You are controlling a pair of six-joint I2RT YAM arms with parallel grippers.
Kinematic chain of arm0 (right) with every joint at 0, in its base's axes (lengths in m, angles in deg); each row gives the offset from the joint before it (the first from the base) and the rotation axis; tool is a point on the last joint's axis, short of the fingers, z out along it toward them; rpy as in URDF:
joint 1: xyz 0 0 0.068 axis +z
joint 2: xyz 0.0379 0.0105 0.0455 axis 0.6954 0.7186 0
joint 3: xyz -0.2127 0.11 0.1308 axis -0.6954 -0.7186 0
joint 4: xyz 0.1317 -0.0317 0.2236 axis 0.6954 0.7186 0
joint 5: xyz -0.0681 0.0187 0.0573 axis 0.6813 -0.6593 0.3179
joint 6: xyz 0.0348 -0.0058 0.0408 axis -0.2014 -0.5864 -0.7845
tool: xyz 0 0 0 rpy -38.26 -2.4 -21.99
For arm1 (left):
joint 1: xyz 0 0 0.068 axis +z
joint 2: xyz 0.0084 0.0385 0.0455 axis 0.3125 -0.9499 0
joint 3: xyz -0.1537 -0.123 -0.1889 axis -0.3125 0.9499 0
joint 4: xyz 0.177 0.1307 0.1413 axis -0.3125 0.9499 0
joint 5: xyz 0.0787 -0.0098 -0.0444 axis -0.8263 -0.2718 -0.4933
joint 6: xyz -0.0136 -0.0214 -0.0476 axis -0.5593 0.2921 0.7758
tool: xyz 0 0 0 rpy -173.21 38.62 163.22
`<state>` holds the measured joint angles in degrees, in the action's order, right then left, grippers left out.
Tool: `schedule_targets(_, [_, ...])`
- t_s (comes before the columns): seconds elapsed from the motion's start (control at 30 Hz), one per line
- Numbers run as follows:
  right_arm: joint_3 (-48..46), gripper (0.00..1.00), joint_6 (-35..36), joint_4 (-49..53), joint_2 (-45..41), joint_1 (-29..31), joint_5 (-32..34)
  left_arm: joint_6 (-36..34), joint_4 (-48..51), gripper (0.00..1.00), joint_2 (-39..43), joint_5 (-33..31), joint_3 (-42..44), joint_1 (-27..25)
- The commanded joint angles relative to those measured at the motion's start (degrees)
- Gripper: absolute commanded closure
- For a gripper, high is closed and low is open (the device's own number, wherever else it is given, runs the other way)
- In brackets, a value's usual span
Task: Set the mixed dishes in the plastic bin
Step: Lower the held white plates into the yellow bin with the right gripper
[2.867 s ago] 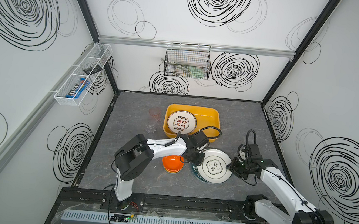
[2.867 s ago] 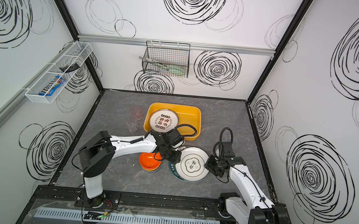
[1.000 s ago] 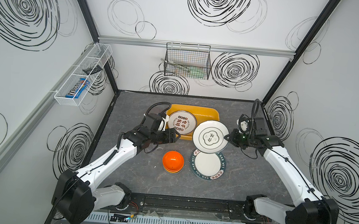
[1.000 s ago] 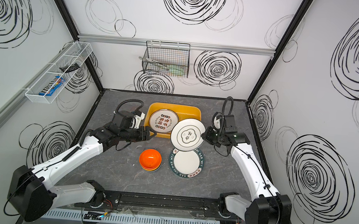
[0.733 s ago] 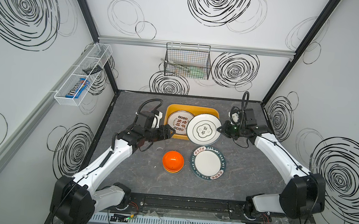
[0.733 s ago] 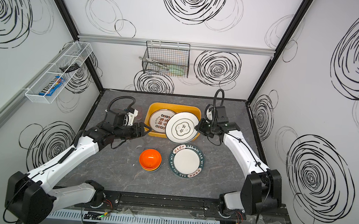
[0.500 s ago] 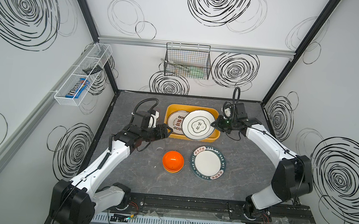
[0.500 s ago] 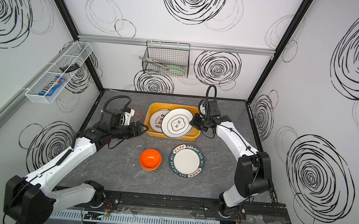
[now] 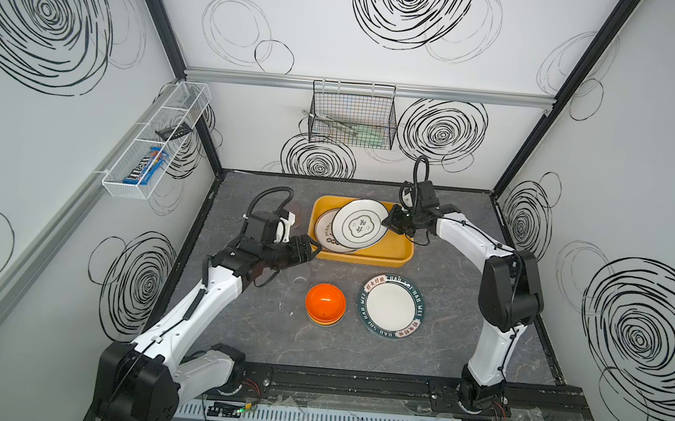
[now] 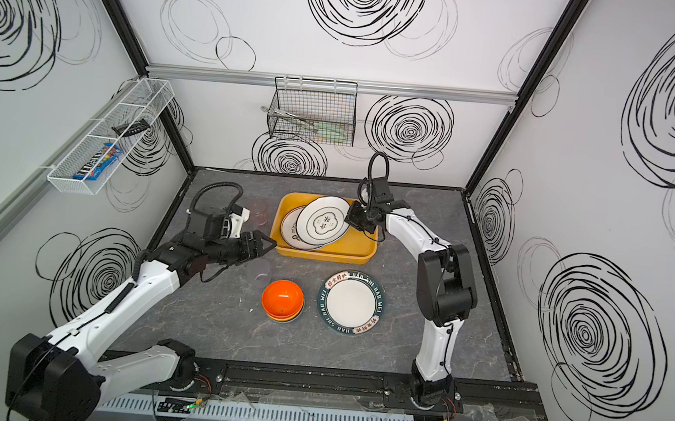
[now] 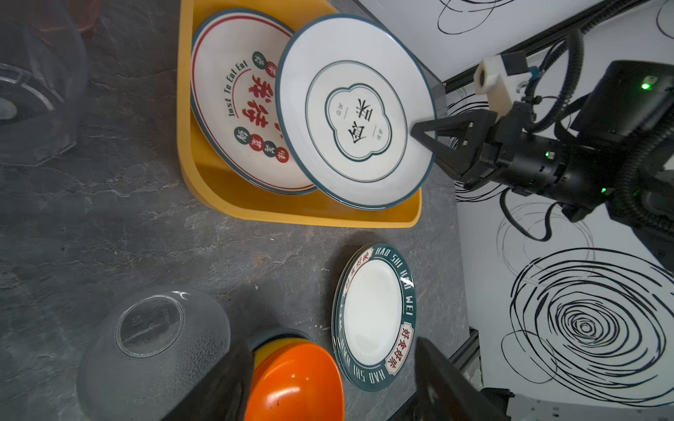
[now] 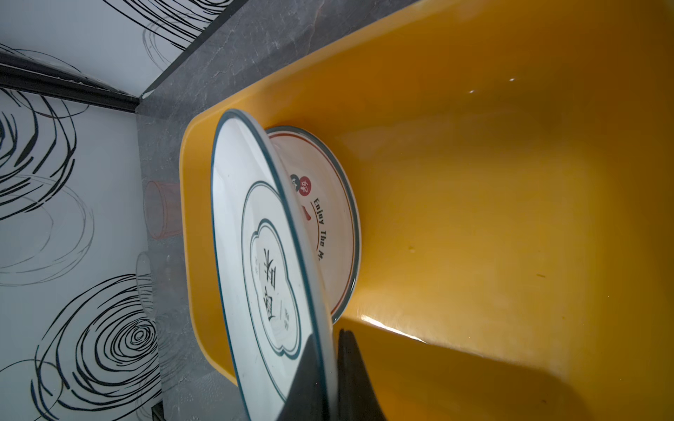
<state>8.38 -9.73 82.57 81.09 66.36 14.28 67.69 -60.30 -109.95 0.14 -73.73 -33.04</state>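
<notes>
Bin [image 9: 401, 248]: holds one printed plate [image 9: 323, 232]. Second plate [image 9: 360, 223] tilted above it, rim clamped in right gripper [image 9: 387, 223]. Lower it flat onto the printed plate, then release gently. Left gripper [image 9: 315, 248] jaws apart, empty.

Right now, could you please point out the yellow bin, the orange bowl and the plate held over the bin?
yellow bin [image 9: 365, 259]: in a top view, front wall.
orange bowl [image 9: 325, 302]: in a top view, inside.
held plate [image 9: 361, 225]: in a top view, printed middle.
</notes>
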Motion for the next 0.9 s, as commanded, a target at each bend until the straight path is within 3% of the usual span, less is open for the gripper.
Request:
schedule_targets(0.0, [3.1, 1.0, -1.2, -3.5, 2.0, 0.8, -0.4, 0.4, -2.1, 0.27, 0.0, 1.1, 0.9, 0.6])
schedule_targets(0.87, [9.3, 1.0, -1.9, -4.7, 11.6, 2.3, -1.6, 1.2, -5.4, 0.27, -1.8, 3.0, 4.2, 1.3])
